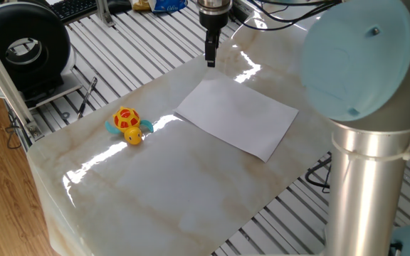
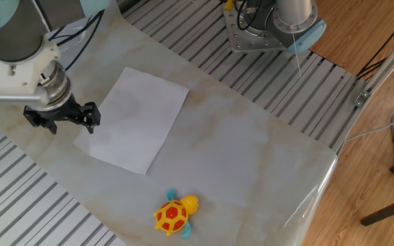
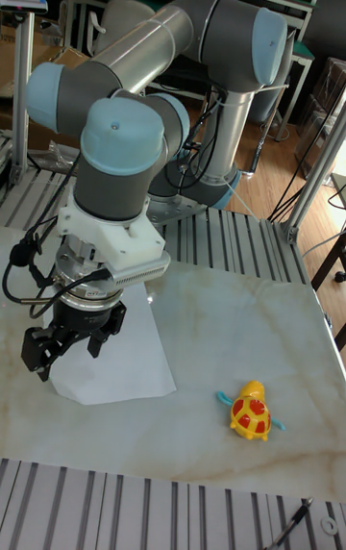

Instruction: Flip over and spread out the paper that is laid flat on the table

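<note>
The paper (image 1: pixel 238 116) is a plain white sheet lying flat on the marble-patterned table (image 1: pixel 169 188). It also shows as the paper (image 2: pixel 133 117) and the paper (image 3: pixel 117 360), partly covered by my wrist in the tall fixed view. My gripper (image 1: pixel 210 61) hangs above the table just beyond the sheet's far corner. In the other fixed view the gripper (image 2: pixel 60 121) is beside the sheet's left edge, open, with nothing between its fingers (image 2: pixel 91 116). The tall fixed view shows the gripper (image 3: pixel 65 352) spread wide over that edge.
A yellow and red toy turtle (image 1: pixel 127 124) sits on the table left of the sheet, seen too as the turtle (image 2: pixel 174 213). Ribbed grey metal frame (image 2: pixel 19 198) surrounds the slab. A black round device (image 1: pixel 28 44) stands at the back left. The arm's base (image 2: pixel 273 27) is bolted beyond the table.
</note>
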Tool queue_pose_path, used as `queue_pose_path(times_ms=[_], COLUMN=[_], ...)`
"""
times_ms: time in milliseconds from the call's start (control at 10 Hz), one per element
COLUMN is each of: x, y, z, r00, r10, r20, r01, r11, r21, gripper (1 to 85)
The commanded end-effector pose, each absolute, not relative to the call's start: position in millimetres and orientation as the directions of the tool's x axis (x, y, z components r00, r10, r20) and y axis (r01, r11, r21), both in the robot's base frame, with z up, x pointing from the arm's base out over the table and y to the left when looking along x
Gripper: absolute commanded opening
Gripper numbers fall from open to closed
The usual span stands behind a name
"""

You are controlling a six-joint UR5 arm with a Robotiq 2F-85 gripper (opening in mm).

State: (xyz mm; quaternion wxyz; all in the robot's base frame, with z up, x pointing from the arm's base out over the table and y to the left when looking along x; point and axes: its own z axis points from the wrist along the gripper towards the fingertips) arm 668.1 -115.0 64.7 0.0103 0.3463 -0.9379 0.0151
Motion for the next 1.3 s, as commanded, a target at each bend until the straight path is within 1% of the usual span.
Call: queue_pose_path(times_ms=[0,200,400,600,800,1000,1200], x=[680.6,682.0,682.2,676.2,680.2,680.6,677.1], y=[-108.0,-109.3,-110.4,-110.1,-116.9,-109.3,-113.7], z=[49.4,46.8,41.4,46.7,46.8,44.5,42.5], r00=[-0.76,-0.75,-0.749,-0.758,-0.768,-0.773,-0.761], r10=[-0.65,-0.662,-0.662,-0.653,-0.64,-0.633,-0.647], r20=[-0.014,-0.011,-0.015,-0.011,-0.006,-0.032,-0.045], r01=[-0.65,-0.662,-0.662,-0.653,-0.64,-0.634,-0.648], r11=[0.76,0.75,0.75,0.758,0.768,0.774,0.762], r21=[0.002,-0.006,-0.007,0.003,-0.027,0.004,0.012], gripper=[74.3,73.0,69.0,68.0,57.3,57.3,57.3])
